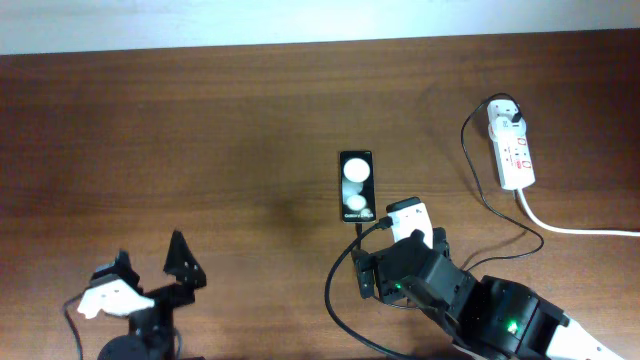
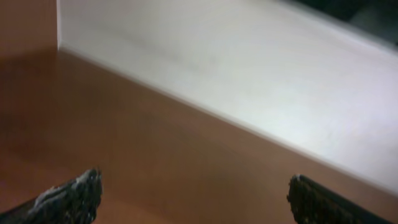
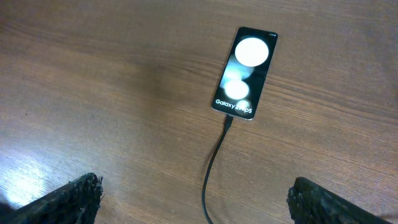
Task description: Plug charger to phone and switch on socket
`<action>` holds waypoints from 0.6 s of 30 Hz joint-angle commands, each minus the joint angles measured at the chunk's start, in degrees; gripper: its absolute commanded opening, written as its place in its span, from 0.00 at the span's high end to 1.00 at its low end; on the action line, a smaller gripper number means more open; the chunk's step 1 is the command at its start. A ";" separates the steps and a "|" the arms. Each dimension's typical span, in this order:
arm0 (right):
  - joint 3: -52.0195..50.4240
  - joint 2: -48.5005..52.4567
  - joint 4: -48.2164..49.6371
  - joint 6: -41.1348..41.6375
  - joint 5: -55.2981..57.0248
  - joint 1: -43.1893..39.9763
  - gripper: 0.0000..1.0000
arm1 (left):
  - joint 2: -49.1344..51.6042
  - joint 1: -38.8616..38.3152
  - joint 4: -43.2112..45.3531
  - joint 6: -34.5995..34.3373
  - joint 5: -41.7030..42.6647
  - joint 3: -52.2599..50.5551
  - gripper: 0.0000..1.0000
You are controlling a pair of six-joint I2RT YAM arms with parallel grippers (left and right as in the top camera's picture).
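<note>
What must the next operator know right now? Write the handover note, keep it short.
Left gripper: open, empty, at the near left, away from everything.
Right gripper: open, empty, just short of the phone.
Charger: plug looks seated in the phone's bottom edge; the cable runs back to the socket at the far right.
Done: plugging in, apparently.
Left: switch on the socket; its switch state is unreadable from here.
</note>
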 commanded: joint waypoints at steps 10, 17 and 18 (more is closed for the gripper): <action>-0.11 0.09 0.11 0.24 0.11 -0.07 0.01 | -0.15 0.17 25.64 0.48 1.25 -24.24 0.01; -0.09 9.75 5.05 1.18 0.11 -0.09 0.72 | -0.17 0.17 25.64 0.46 1.22 -24.24 0.01; -0.09 10.62 5.16 3.48 0.17 -0.09 0.76 | -0.17 0.17 25.64 0.48 1.22 -24.24 0.01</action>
